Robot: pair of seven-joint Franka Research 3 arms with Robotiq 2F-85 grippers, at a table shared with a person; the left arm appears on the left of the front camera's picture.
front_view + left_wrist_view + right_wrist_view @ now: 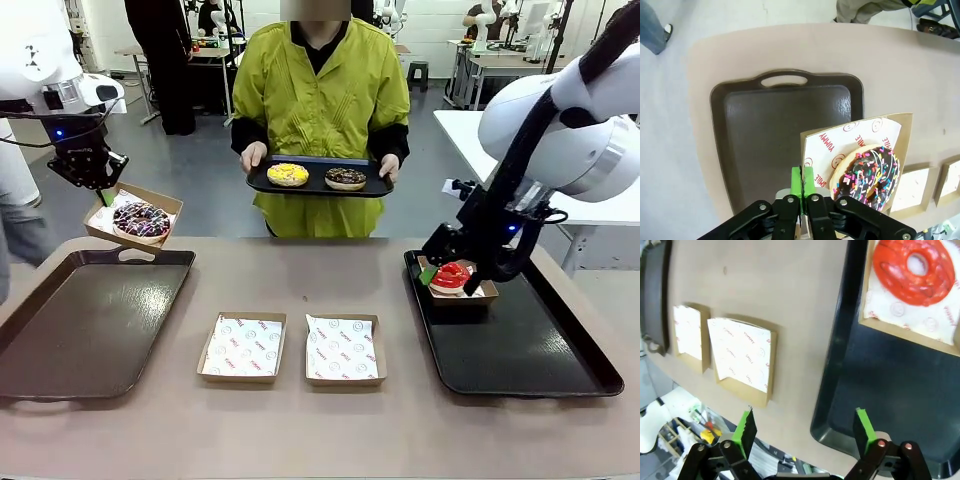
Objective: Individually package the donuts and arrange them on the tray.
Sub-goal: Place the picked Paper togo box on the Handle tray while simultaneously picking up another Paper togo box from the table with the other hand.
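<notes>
- The left gripper point(802, 177) is raised above the table's point(300, 280) left, clamped on the sprinkled donut's point(867, 172) box point(906, 140).
- The right gripper point(804, 424) is held low over its right, spread wide.

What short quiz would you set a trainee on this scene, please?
1. True or false: the left gripper is shut on the edge of the paper-lined brown cardboard box carrying the chocolate ring donut with coloured sprinkles.
2. Where does the glossy red ring donut lie? A, in the left gripper; B, boxed on the right-hand black tray; C, on bare table.
3. How many donuts sit on the small black tray that the person holds?
Key: 1 true; 2 B; 3 two.
</notes>
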